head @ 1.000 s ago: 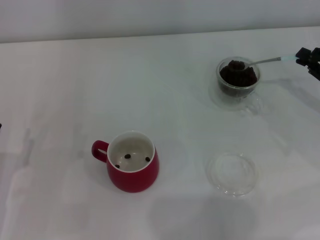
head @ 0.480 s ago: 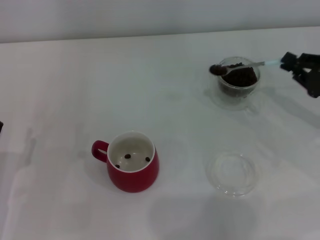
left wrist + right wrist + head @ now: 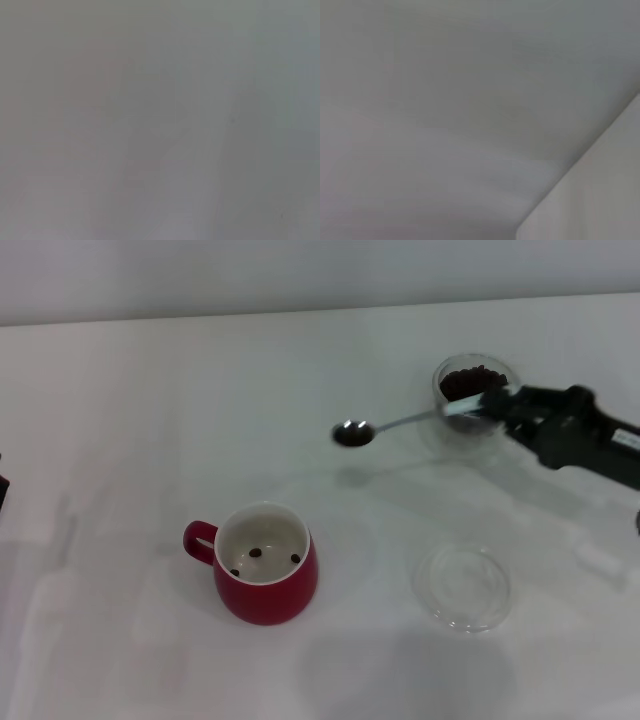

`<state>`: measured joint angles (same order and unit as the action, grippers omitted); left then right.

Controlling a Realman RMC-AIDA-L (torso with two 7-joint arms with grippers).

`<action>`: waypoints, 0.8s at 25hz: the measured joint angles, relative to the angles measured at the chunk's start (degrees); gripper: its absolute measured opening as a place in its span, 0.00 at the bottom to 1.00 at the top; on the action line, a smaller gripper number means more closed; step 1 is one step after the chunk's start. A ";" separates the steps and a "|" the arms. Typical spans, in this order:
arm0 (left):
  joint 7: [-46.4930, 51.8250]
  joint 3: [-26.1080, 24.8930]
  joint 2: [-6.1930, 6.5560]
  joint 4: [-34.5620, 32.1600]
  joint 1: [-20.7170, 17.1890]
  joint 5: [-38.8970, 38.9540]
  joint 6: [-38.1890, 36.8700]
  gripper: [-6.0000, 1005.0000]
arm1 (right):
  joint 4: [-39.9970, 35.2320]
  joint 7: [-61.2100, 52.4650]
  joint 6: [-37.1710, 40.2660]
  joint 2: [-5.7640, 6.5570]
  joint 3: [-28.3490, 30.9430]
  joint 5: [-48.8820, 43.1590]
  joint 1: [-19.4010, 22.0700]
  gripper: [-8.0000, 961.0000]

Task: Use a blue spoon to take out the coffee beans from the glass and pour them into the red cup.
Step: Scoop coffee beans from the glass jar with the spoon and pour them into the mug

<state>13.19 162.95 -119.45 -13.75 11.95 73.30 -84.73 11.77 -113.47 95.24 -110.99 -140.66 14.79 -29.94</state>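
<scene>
The right gripper [image 3: 492, 405] has its jaws closed on the pale handle end of the blue spoon [image 3: 400, 422], which reaches out from the jaws level and well above the bench [image 3: 150, 420]. At the far tip from the jaws, the shiny bowl carries a small dark load of coffee beans [image 3: 352, 434], and its shadow lies on the bench just beneath.

Right beside the jaws, partly behind the gripper body, stands the glass [image 3: 472, 400] with the main heap of beans inside. Well ahead of the spoon tip and lower down stands the red cup [image 3: 264, 564], upright, its loop handle pointing away from the jaws, with three loose beans on its white inside. A flat clear round dish [image 3: 465, 586] lies on the bench below the gripper, apart from everything else.

The spoon looks light and stiff, but its handle is thin and smooth, so a hold near the end gives the jaws little against twisting; by my reading it should stay level until the bowl is over the cup mouth. The beans are loose, hard and rounded, and would likely roll off at any tilt or jolt.

The left gripper is out of sight; only a dark sliver shows at the bench's left edge. Both wrist views show nothing but blank grey.
</scene>
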 joint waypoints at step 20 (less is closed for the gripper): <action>0.13 0.00 -0.09 0.00 -0.03 -1.96 -1.00 0.72 | -3.07 6.99 -2.24 -4.12 -8.74 -0.10 -2.57 0.15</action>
<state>13.33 162.95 -119.54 -13.75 11.92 71.34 -85.72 8.70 -106.48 93.00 -115.11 -149.40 14.68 -32.51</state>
